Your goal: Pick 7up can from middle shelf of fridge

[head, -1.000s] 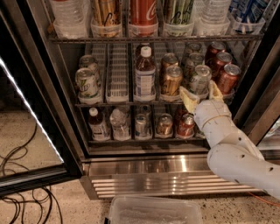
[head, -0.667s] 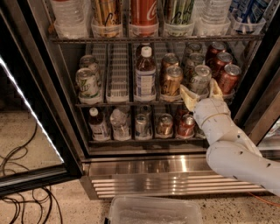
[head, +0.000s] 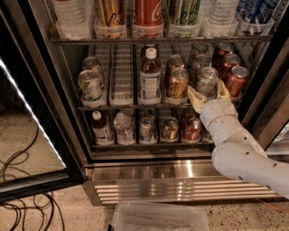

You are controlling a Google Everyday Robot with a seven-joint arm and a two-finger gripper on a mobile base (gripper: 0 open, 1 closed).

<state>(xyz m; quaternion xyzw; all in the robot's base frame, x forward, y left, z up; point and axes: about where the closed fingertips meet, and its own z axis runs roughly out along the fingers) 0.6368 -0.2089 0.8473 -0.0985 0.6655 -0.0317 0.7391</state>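
while the white arm (head: 244, 155) reaches up from the lower right into the open fridge (head: 180, 173), the gripper (head: 207, 91) sits at the front edge of the middle shelf (head: 122, 85), toward that shelf's right end. its two yellowish fingers (head: 197, 98) are spread apart, unclenched, one on each side of the lower body of the 7up can (head: 207, 80). whether the pads actually touch the can cannot be told.

the 7up can stands upright between the fingers, first in its lane on the middle shelf, with more cans lined up behind it. just left of the gripper stands a gold-brown can (head: 177, 85), and just right of it a red can (head: 236, 80). further left of the gripper are a white-capped bottle (head: 149, 76), then a bare white slotted tray, then a pale can with green markings (head: 89, 85) at the far end.

above the gripper is the tier of tall cans (head: 148, 13) and clear bottles. below it, the lowest tier holds small bottles and cans, a red one (head: 193, 128) almost beside the wrist.

well left of the gripper the glass door (head: 36, 182) hangs open, its white light strip (head: 31, 115) glowing, with dark cables (head: 22, 198) on the floor. below the arm, a clear plastic bin (head: 158, 219) rests on the floor.
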